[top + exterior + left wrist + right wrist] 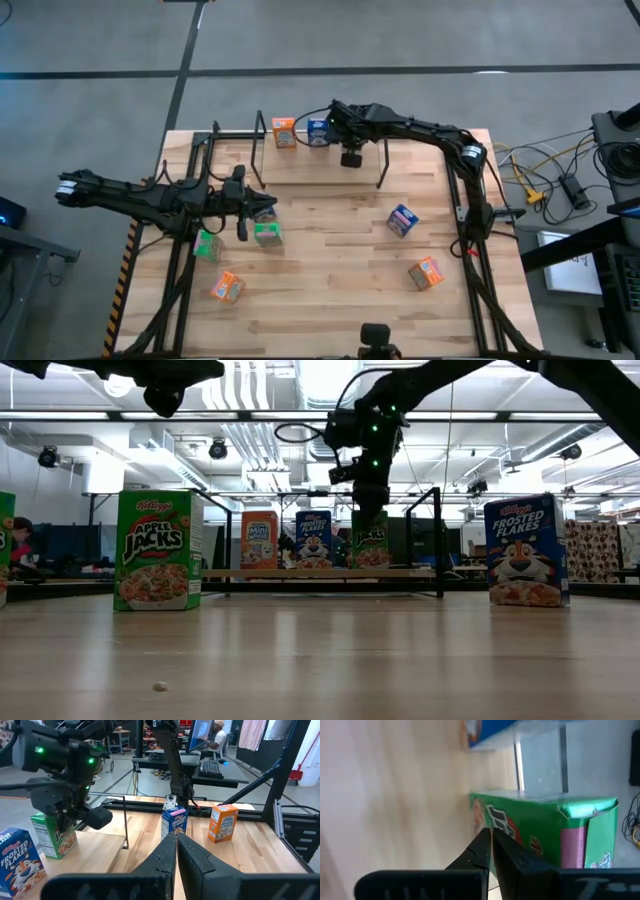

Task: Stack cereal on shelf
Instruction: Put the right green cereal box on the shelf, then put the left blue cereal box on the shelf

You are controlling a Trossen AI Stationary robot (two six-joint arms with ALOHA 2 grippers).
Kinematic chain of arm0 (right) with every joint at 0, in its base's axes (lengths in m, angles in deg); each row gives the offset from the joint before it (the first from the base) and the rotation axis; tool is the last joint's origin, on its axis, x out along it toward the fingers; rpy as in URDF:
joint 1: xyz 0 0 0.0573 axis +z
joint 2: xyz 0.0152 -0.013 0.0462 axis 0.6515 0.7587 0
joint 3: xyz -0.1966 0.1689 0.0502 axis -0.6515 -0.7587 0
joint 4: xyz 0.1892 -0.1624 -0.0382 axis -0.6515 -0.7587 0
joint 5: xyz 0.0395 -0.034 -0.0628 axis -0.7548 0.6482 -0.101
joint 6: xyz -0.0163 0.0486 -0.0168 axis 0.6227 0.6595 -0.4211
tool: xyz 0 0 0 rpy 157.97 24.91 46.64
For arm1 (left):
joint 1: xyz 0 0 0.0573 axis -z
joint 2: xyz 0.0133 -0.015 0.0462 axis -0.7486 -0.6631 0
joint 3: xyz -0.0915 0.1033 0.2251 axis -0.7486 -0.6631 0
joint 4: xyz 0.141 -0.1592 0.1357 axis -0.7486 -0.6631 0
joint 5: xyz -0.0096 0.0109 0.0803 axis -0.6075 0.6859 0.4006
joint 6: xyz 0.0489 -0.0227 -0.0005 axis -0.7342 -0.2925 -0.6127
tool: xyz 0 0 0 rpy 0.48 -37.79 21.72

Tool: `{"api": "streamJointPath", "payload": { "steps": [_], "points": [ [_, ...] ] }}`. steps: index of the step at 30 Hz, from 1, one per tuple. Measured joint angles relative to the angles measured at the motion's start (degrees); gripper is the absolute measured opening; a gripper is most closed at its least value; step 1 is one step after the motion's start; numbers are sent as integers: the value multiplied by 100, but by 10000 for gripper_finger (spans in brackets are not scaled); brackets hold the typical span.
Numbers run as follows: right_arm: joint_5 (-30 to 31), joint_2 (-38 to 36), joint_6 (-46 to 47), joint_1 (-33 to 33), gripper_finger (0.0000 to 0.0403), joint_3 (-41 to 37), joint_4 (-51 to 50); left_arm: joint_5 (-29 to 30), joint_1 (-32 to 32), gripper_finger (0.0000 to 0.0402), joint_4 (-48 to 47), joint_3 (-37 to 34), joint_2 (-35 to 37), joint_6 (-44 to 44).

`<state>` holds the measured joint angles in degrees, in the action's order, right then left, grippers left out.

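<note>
The black rod shelf [258,150] stands at the table's far side. In it stand an orange cereal box [284,131], a blue one [318,131] and a green one [370,545], side by side. My right gripper [489,836] is shut and slants down right over the green box [545,835]. My left gripper [176,840] is shut and level, held above the table's left half over another green box [268,234], touching nothing. More cereal boxes stand on the table: green [207,245], orange [227,287], blue [402,220] and orange [427,272]. My right gripper's shut fingertips [485,840] stand at the printed face of the green box, near its upper edge [492,815], slanting down from above. I cannot tell whether they touch it. The box stands upright in the shelf.
The shelf's hoop ends [438,540] rise on either side of the three boxes. Bare wood [330,260] lies in the table's middle and near part. A person sits at a desk [217,735] beyond the table's right edge.
</note>
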<state>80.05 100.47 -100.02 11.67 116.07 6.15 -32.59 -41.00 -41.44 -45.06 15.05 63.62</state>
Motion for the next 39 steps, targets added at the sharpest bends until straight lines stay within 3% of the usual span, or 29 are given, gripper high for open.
{"api": "streamJointPath", "payload": {
  "steps": [19, 28, 39],
  "points": [
    [-632, -805, 248, 949, 9, -274, 87, 0, 0, 0, -2, 0, 2, 168],
    [-616, -1673, 551, 1406, 9, -1868, 1266, 0, 0, 0, -26, 0, 2, 255],
    [-666, -3237, 573, 2098, 9, -4338, 4244, 0, 0, 0, -38, 0, -184, 451]
  ]
}}
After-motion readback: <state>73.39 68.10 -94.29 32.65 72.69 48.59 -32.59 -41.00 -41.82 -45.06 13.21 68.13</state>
